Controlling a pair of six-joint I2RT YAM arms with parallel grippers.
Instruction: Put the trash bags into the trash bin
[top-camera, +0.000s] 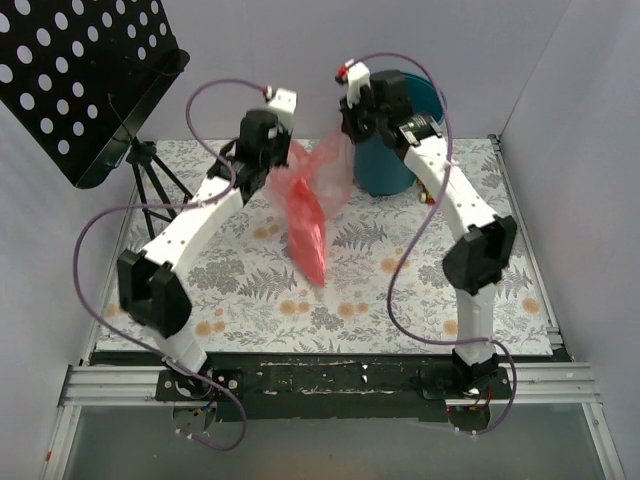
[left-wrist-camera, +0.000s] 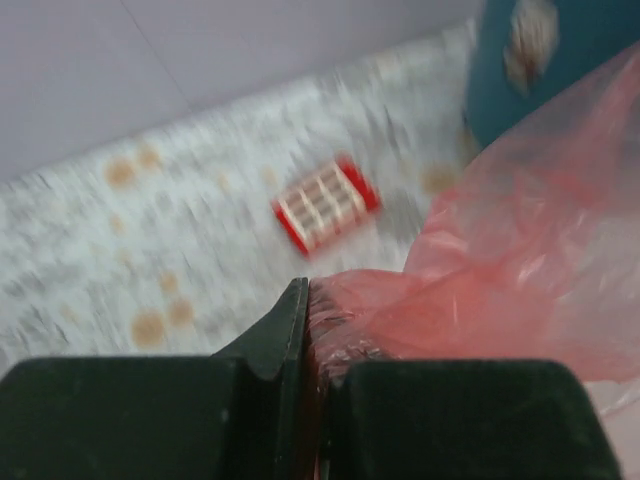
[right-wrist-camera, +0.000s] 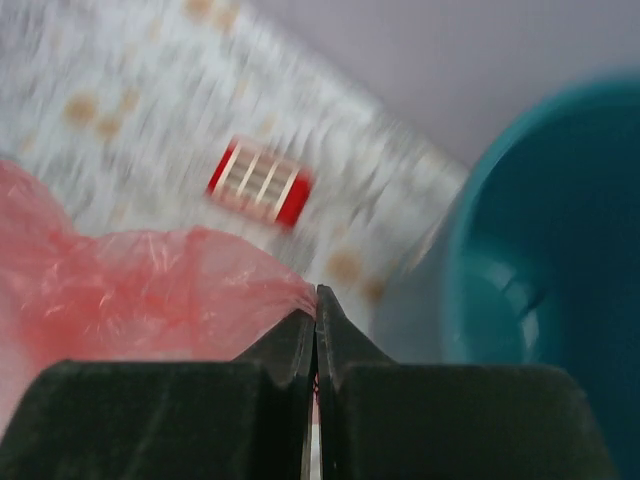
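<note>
The fern-patterned table (top-camera: 400, 300) carries the teal trash bin (top-camera: 385, 168) towards its far right side. A red-pink trash bag (top-camera: 310, 215) hangs just left of the bin and outside it, its lower end drooping toward the table. The left claw (left-wrist-camera: 305, 300) and the right claw (right-wrist-camera: 316, 300) are each pinched tight on the bag's upper film. A small red gridded block (left-wrist-camera: 325, 203) lies on the table.

The translucent red-pink trash bag (top-camera: 308, 205) hangs crumpled in the air, just beside the upright teal trash bin (top-camera: 385, 165).
</note>
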